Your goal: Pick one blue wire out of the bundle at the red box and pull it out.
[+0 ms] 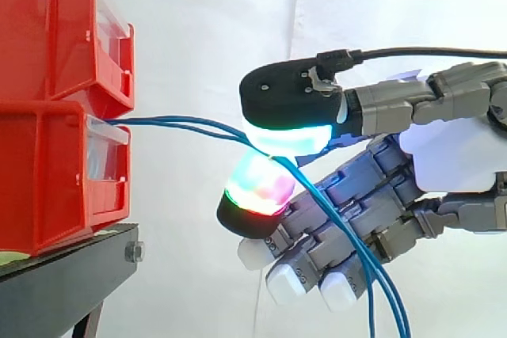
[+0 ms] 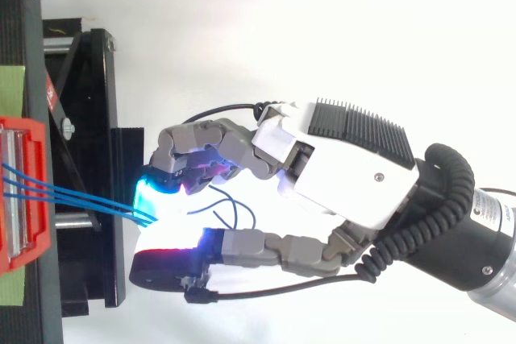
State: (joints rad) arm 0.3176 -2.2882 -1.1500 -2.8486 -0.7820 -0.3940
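Thin blue wires [image 1: 182,124] leave the front of the lower red bin [image 1: 47,180] and run right, nearly level, to my hand [image 1: 451,156]. A cyan-glowing pad [image 1: 289,136] above and a red-green glowing pad [image 1: 257,191] below close on the wires where they meet. Past the pinch the wires [image 1: 372,275] hang down across the curled fingers. From above, three blue wires [image 2: 72,192] fan out of the bin [image 2: 24,191] and converge between the pads of the hand [image 2: 347,175]. Small wire loops [image 2: 234,211] show behind the pinch.
A second red bin [image 1: 55,29] is stacked on the lower one. Both sit on a black stand [image 1: 71,263] at the left, with its frame [image 2: 89,118] under the wires in the top view. A white curtain lies behind.
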